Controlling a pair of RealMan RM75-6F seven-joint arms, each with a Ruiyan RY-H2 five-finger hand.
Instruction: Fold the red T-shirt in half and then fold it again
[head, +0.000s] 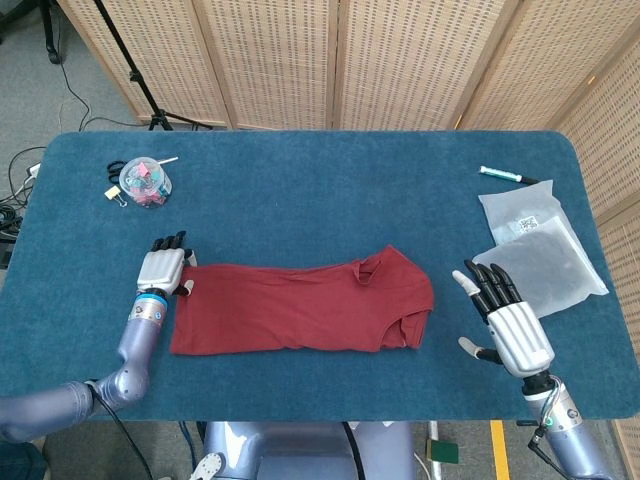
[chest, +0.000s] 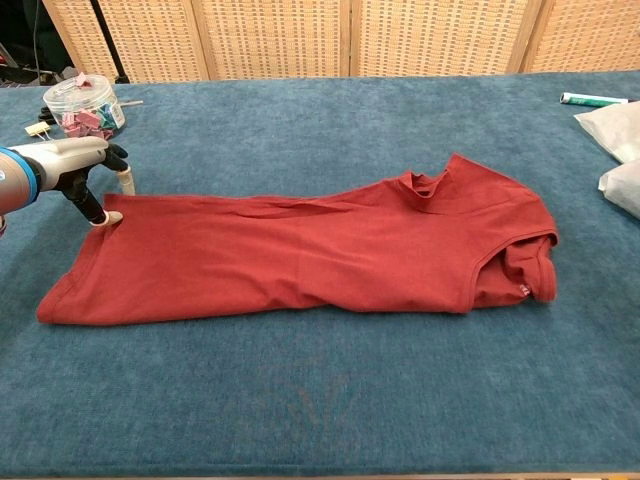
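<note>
Although the red T-shirt (chest: 300, 255) already lies lengthwise in a long doubled band across the middle of the blue worktop (chest: 330, 400), the second fold is judged not yet made. The near long edge runs flat toward the front of the worktop; the hem end lies at the robot's left, the collar and sleeves at its right, the near sleeve bunched under itself.

Handling assessment: thin knit cloth, light, limp and without stiffness. It should drape and sag from any point lifted, and the layers may slide apart or drag on the napped cover. Hold is best taken at the corners of one short end, pinching both layers together, so the end can be carried over to the other.

Right hand (head: 505, 318): seen in the head view only, held above the worktop beside the sleeve end, apart from the cloth. Fingers spread and extended, holding nothing, touching nothing of the shirt.

Left hand (chest: 70, 165): at the far hem corner. Fingers (chest: 88, 205) point downward, loosely apart; one pale tip rests on or just at the cloth edge. No cloth appears pinched or raised. Whether real pressure is applied cannot be told.

Beyond, well clear: a tub of clips (head: 144, 183), two plastic pouches (head: 540, 255), a marker (head: 508, 175).
</note>
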